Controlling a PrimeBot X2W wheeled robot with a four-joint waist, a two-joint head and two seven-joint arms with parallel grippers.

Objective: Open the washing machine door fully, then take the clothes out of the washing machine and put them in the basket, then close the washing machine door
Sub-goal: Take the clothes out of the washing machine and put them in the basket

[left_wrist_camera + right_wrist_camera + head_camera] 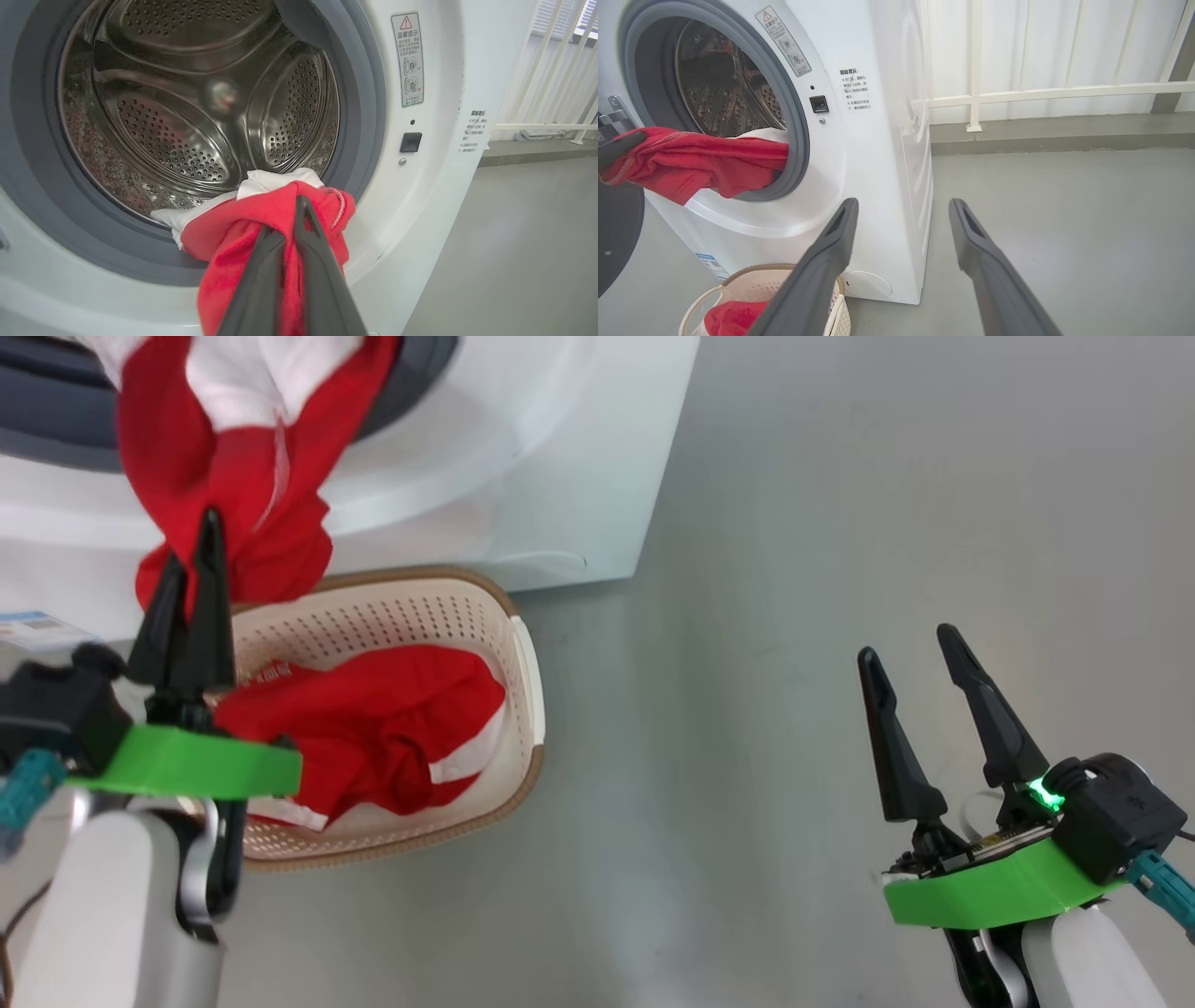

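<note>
Left tool (193, 537) clenched on red garment (233, 476), which trails out of the washing machine (560, 448) drum over the grey seal. Basket (527, 681) sits on the floor just beside the machine front, second red garment (373, 728) inside. Right tool (907, 642) released, fingers spread, holding nothing, well apart over the floor.
</note>
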